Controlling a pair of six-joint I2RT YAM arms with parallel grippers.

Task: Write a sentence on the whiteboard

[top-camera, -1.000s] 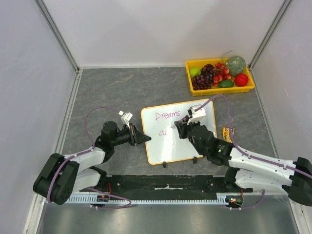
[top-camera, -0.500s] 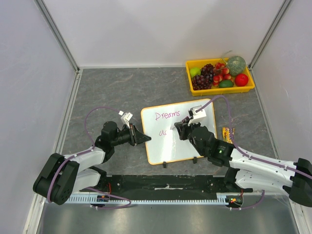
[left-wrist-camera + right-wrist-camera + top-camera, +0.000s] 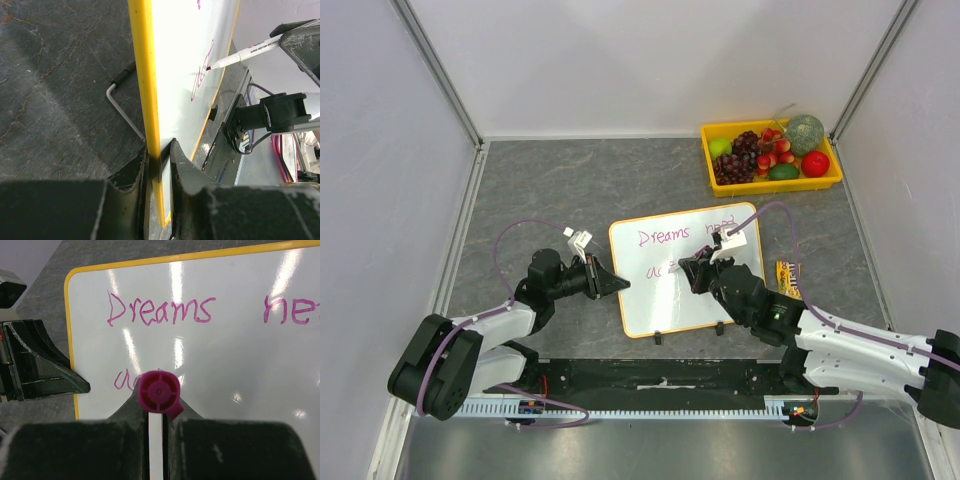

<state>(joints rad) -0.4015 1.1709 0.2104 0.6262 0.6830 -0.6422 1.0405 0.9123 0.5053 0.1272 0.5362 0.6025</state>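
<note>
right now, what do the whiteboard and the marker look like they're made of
Whiteboard: smooth glossy white face, probably coated board or melamine, since lights streak across it. Its frame looks like yellow-orange plastic or painted metal. Marker: likely plastic, white printed barrel, magenta end cap.

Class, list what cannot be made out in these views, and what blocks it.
Right wrist view: second written line on the orange-framed white whiteboard, partly hidden behind the magenta-capped marker and right gripper; the word after "Dreams" is cut off by the right edge.
Top view: same line too small, partly under the gripper.
Left wrist view: writing seen edge-on, unreadable.
</note>
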